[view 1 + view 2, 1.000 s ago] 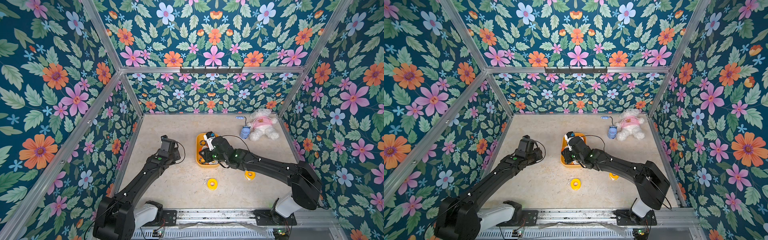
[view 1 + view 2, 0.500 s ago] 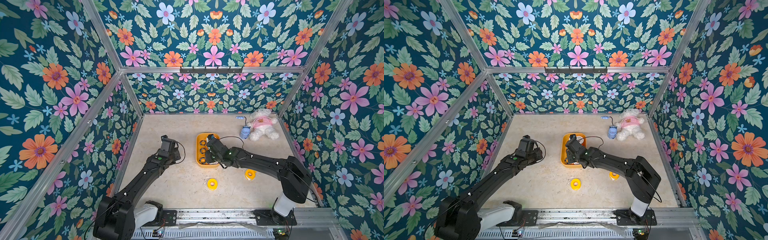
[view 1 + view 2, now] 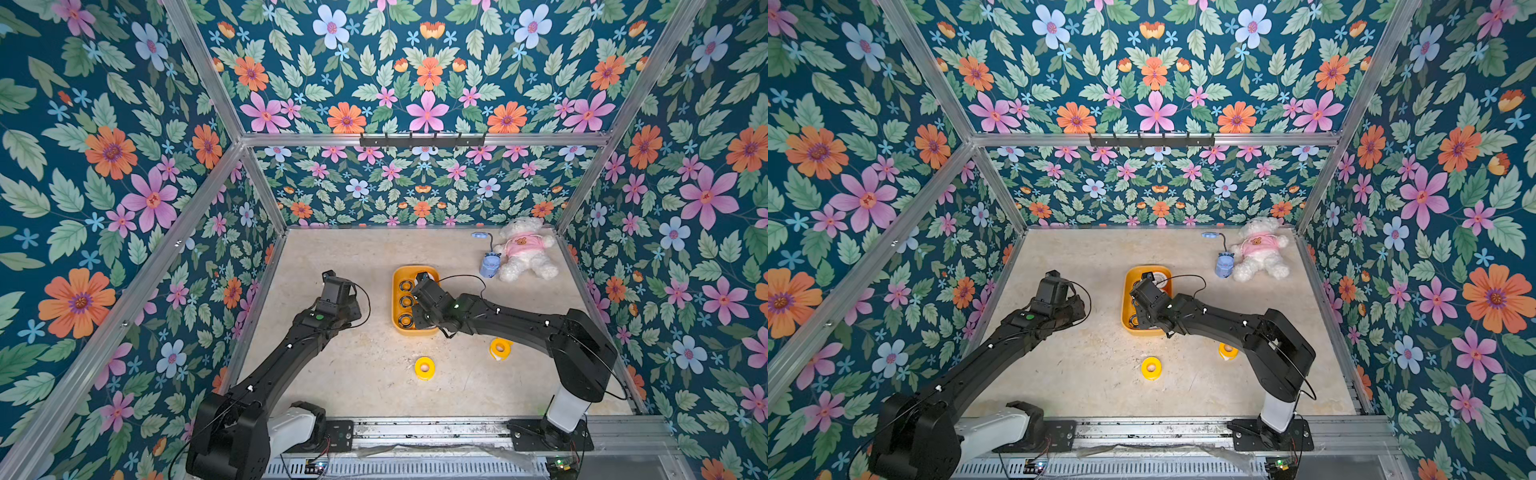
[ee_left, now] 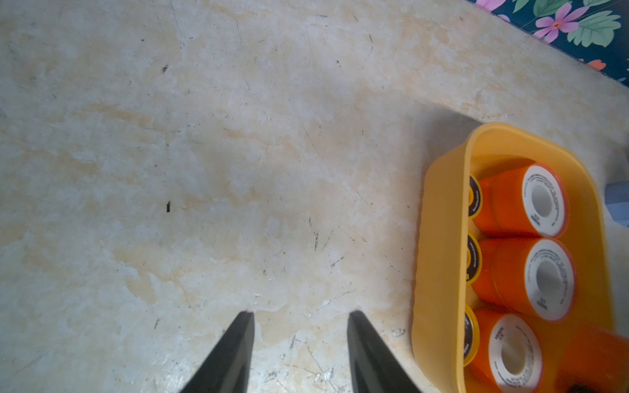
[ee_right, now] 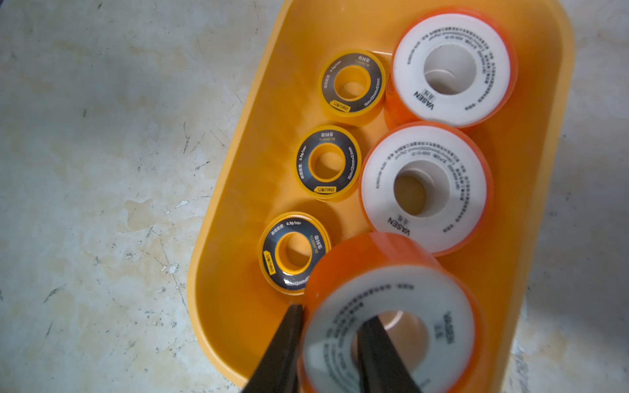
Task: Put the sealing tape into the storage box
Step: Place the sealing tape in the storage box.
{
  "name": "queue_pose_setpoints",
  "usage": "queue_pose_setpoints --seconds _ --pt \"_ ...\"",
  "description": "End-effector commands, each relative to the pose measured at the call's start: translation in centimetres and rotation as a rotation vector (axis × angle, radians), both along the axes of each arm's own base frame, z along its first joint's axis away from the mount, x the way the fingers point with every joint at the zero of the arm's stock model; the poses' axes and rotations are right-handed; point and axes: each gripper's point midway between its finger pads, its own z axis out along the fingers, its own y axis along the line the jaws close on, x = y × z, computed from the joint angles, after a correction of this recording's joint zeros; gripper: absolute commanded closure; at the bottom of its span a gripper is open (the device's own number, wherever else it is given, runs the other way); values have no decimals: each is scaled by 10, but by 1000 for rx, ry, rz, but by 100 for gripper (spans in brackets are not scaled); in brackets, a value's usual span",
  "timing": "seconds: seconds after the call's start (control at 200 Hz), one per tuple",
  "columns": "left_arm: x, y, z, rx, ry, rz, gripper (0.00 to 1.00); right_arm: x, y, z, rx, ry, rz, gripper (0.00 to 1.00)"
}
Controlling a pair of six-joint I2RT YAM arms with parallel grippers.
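Right wrist view puts the held piece up front: a white-faced, orange-rimmed roll of sealing tape [image 5: 391, 323]. Its printed label is blurred by closeness, its body is glossy translucent orange, and its core is wide and hollow. The right gripper [image 5: 333, 313] is clenched on the roll's wall, one of the black fingers [image 5: 374, 357] down through the core and the other against the outer rim. A second ago this gripper rode higher over the box; since then the arm has sunk, and in both top views it now hides the roll. I read that as the placing step nearly done, with only the release missing.

Under the roll lies the shallow yellow-orange plastic storage box [image 5: 238, 306]. It already holds three small black-and-yellow rings [image 5: 326, 163] in a row and, beside them, three more white-faced rolls [image 5: 425, 190] lying flat. The held roll hangs at the end of that second row; whether it touches anything beneath I cannot tell.

Outside the box, two plain yellow rolls [image 3: 424, 368] wait on the pale stone tabletop [image 3: 353, 374], apart from the box, so the job is not finished. The left gripper [image 4: 301, 313] has not moved: its fingers are spread and empty over bare tabletop beside the box.
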Motion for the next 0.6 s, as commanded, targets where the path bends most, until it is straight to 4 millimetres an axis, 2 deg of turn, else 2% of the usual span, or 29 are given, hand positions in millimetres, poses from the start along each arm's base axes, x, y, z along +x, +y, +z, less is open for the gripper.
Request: queue_pose_setpoints --seconds 0.0,0.595 --pt "2 0 1 -5 -7 3 49 1 -4 -4 -20 6 -19 72" --pt "3 -2 2 -7 -7 -2 49 3 -11 -18 -60 27 -41 68"
